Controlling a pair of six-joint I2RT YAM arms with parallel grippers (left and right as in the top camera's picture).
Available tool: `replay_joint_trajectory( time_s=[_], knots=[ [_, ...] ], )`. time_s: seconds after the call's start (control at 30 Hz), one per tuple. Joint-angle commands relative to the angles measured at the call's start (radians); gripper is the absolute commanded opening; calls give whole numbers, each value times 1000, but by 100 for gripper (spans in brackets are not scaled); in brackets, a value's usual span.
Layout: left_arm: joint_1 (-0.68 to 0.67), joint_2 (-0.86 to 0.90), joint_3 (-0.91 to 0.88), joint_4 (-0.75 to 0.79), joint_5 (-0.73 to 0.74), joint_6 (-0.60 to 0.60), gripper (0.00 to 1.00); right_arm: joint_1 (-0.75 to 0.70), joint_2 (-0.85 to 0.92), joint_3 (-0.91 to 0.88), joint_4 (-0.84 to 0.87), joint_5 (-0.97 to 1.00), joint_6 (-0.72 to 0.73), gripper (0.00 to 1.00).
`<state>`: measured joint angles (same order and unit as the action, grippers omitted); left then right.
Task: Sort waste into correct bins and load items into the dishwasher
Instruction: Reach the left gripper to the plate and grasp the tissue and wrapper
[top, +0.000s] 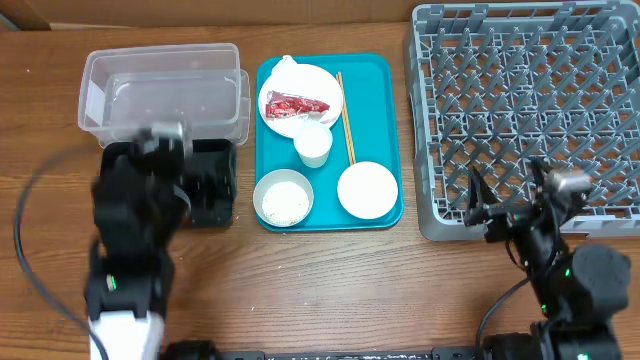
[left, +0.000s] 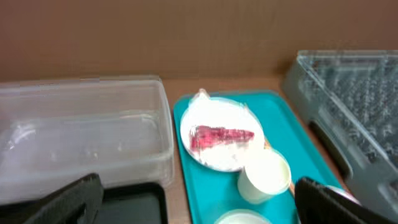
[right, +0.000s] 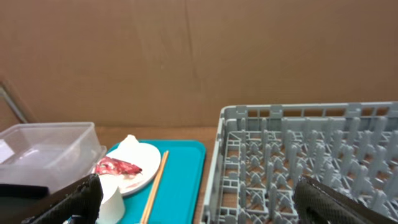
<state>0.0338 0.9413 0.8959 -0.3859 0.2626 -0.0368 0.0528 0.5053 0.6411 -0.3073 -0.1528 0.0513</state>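
The white plate (top: 300, 100) on the teal tray (top: 385, 140) carries the red wrapper (top: 297, 104) and the white napkin (top: 287, 68). The cup (top: 313, 145), a bowl with rice (top: 283, 197), an empty bowl (top: 367, 189) and the chopsticks (top: 346, 118) are also on that tray. The clear tub (top: 160, 85) stands at the far left, with the black tray (top: 215, 185) in front of it. My left gripper (top: 195, 175) is open and empty over the black tray (left: 134, 202). My right gripper (top: 508, 195) is open and empty over the dish rack's (top: 530, 110) front-left corner.
The left wrist view shows the tub (left: 87, 124), the wrapper (left: 221, 135) and the cup (left: 264, 176) ahead. The right wrist view shows the rack (right: 311, 149) and the chopsticks (right: 154, 186). A cardboard wall stands behind the table. Cables trail at the front.
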Motion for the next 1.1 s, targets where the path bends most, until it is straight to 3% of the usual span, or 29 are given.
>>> replay_joint_trajectory(
  time_s=[0.0,0.23,0.4,0.5,0.63,0.87,1.07],
  knots=[
    [-14,223,288,-152,30,15,100,-2,105,137,-69,-30,-7,100],
    [-109,666,918,-584,-11,71,100,-2,343,408,-357,-30,-7,100],
    [-186,943,1320,-791,-11,150,100,-2,539,611,-580,-36,4,100],
    [-229,1056,1459,-859,-11,207,100,-2,629,683,-653,-36,4,100],
    [-269,1134,1477,-835,-11,328,100,-2,692,696,-660,-37,4,100],
    [-303,1246,1477,-787,11,338,100,-2,741,695,-671,-161,4,100],
    [-303,1371,1477,-744,-62,509,98,-2,742,695,-690,-163,4,100]
  ],
)
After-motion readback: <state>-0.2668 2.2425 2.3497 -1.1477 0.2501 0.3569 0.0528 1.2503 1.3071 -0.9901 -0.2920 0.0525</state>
